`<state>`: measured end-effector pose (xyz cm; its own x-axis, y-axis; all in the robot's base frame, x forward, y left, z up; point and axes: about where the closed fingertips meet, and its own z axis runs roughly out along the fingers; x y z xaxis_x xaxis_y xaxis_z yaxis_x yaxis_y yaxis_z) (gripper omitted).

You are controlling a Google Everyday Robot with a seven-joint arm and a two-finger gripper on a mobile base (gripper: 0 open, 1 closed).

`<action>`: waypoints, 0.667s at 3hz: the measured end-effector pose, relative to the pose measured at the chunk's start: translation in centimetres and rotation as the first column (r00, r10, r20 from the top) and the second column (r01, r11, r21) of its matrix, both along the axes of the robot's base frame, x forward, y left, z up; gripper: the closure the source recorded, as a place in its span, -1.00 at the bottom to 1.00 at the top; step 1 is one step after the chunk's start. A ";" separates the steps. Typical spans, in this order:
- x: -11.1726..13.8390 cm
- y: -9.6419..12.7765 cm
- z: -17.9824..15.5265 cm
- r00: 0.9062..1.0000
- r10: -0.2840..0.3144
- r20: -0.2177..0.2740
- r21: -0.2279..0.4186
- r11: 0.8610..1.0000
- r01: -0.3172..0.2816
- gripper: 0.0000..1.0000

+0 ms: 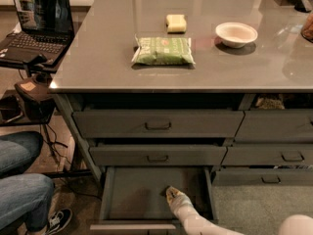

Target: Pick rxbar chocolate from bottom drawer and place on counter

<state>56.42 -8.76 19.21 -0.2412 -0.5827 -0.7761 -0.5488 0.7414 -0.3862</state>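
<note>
1 gripper (171, 196) down inside the open bottom drawer (132, 197), over the right half of its floor and nearer the front edge than the back, at the end of 1 white arm (195, 223) reaching in from the lower right. Pressed together; cannot tell whether pinching anything thin. No clear sight of the rxbar chocolate: only 1 small dark patch on the drawer floor, touching the gripper's tip on its left side, not identifiable; long axis and heading impossible to read. 3 drawers in the left stack: the 2 handled drawers (157, 125) above, the lowest pulled out. On the counter (88, 62): 1 green packet (163, 51) near the middle, long axis parallel to the front edge; 1 yellow block (176, 23) just behind it, not touching it; 1 pale bowl (236, 34) toward the right edge, well apart from both. Beyond the counter's left edge, 1 open laptop (41, 18) on a side stand. At the lower left, 2 knees in blue jeans (22, 190) and 1 dark shoe (59, 220).
</note>
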 end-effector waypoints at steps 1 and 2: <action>-0.7 0.6 5.8 0.995 -0.026 0.094 -0.071 0.997 0.033 1.00; -0.7 3.3 13.9 0.986 -0.002 0.168 -0.162 0.986 0.030 1.00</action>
<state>55.68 -5.44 33.15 -0.1269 -0.7023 -0.7004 -0.4549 0.6687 -0.5881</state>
